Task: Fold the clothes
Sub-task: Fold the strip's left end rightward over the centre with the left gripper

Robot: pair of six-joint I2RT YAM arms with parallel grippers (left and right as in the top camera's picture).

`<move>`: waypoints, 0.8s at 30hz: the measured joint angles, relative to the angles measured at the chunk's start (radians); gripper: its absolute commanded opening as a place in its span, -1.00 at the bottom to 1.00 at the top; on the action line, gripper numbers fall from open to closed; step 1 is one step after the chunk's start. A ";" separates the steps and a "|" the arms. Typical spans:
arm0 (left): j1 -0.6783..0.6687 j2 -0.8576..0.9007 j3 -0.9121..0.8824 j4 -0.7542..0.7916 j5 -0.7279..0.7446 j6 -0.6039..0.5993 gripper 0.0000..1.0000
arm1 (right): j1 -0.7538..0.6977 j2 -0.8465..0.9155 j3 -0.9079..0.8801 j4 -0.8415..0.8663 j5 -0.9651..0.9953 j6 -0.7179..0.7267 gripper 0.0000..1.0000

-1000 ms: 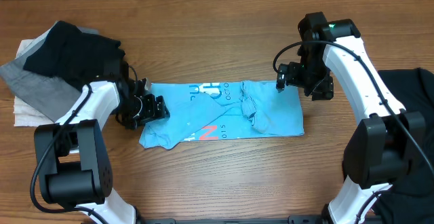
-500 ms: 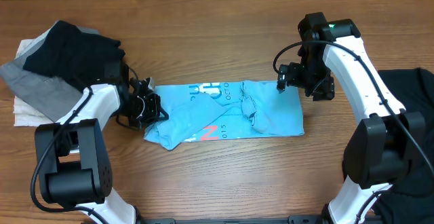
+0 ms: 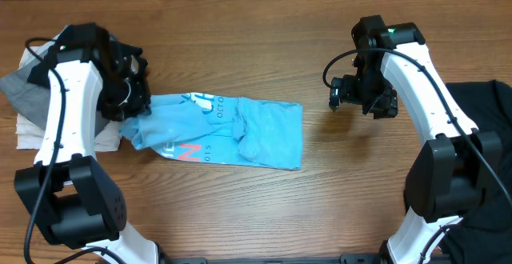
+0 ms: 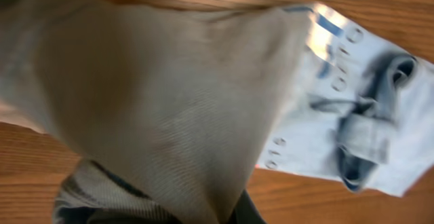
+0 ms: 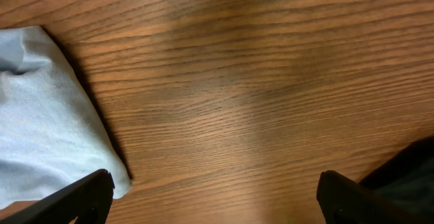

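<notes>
- two arms stand at one wooden table (image 3: 240,216); all positions below are given relative to the light blue t-shirt (image 3: 240,132).
- light blue t-shirt: lies on the table as a long, crumpled strip near the middle of the overhead view. its left end is bunched together and its right end lies flat with a straight edge. loose folds are heaped on its right half.
- lettering (image 3: 186,154): pink and white, on the near edge of the shirt's left half. a line of small dark blue print runs along the far edge.
- left claw (image 3: 132,118): at the shirt's left end, pressed together and pinching the gathered fabric there. in the left wrist view, cloth close to the lens fills most of the frame and hides the fingers; the rest of the shirt trails away to the right.
- right claw (image 3: 334,102): beyond the shirt's right end and apart from it, over bare wood. it is spread wide and holds nothing. in the right wrist view its two fingers (image 5: 85,193) sit in opposite lower corners, with a corner of the shirt at the left edge.
- black garment (image 3: 480,128): well to the right of the shirt, at the table's right edge, partly behind the right arm and not touching the shirt.
- grey cloth (image 3: 18,96) and white cloth (image 3: 32,132): stacked left of the shirt, past the left claw, with the left arm passing over them.
</notes>
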 measured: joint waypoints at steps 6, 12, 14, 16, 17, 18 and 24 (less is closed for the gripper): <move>-0.219 0.000 0.016 -0.029 0.008 -0.032 -0.92 | 0.000 0.000 0.000 -0.005 0.003 -0.005 1.00; -0.502 0.000 0.010 0.056 -0.013 -0.135 -0.85 | 0.000 0.000 0.000 -0.008 0.003 -0.010 1.00; -0.566 0.000 0.006 0.093 -0.026 -0.161 -0.85 | 0.000 0.000 0.000 -0.007 0.003 -0.010 1.00; -0.618 0.000 0.002 0.123 -0.042 -0.187 -0.85 | 0.000 0.000 0.000 -0.010 0.003 -0.011 1.00; -0.641 0.000 0.000 0.140 -0.048 -0.198 -0.84 | 0.000 0.000 0.000 -0.013 0.003 -0.011 1.00; -0.658 0.000 0.000 0.155 -0.053 -0.206 -0.83 | 0.000 0.000 0.000 -0.016 0.003 -0.011 1.00; -0.700 0.000 0.000 0.197 -0.071 -0.265 -0.83 | 0.000 0.000 0.000 -0.023 0.003 -0.011 1.00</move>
